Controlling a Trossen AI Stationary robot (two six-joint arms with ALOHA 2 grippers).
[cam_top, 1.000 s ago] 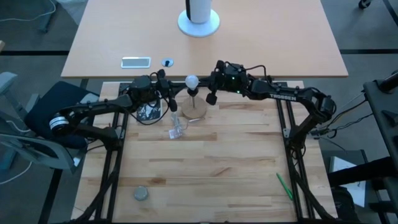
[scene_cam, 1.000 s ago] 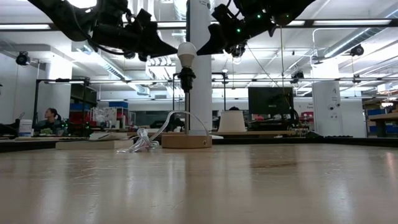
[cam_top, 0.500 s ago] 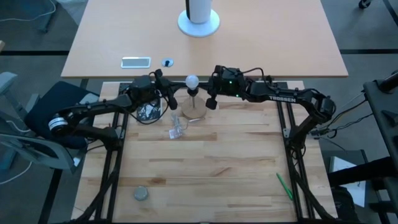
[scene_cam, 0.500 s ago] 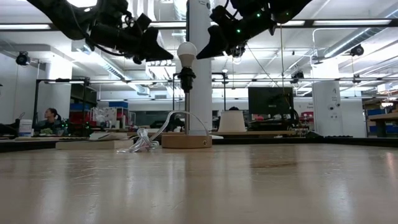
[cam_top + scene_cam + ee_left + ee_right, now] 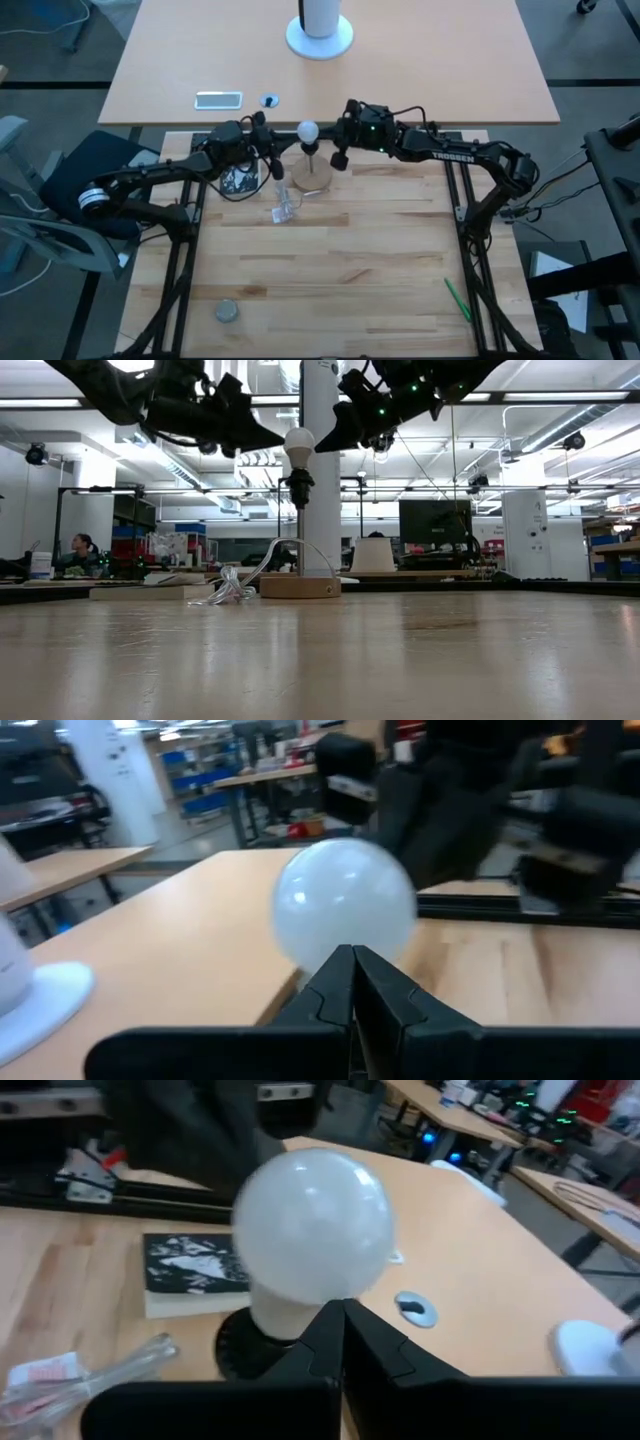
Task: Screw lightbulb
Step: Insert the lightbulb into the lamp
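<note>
The light wooden table (image 5: 330, 270) carries a round wooden lamp base (image 5: 300, 587) near its far edge, with a dark socket post standing upright on it. The lightbulb (image 5: 309, 130) sits on top of that post, globe up. The 2 arms flank it. The left gripper (image 5: 279, 167) hangs just beside the bulb, fingers pressed together and empty. The right gripper (image 5: 339, 159) hangs on the opposite side, fingers likewise together; its fingertips appear to touch the bulb.
</note>
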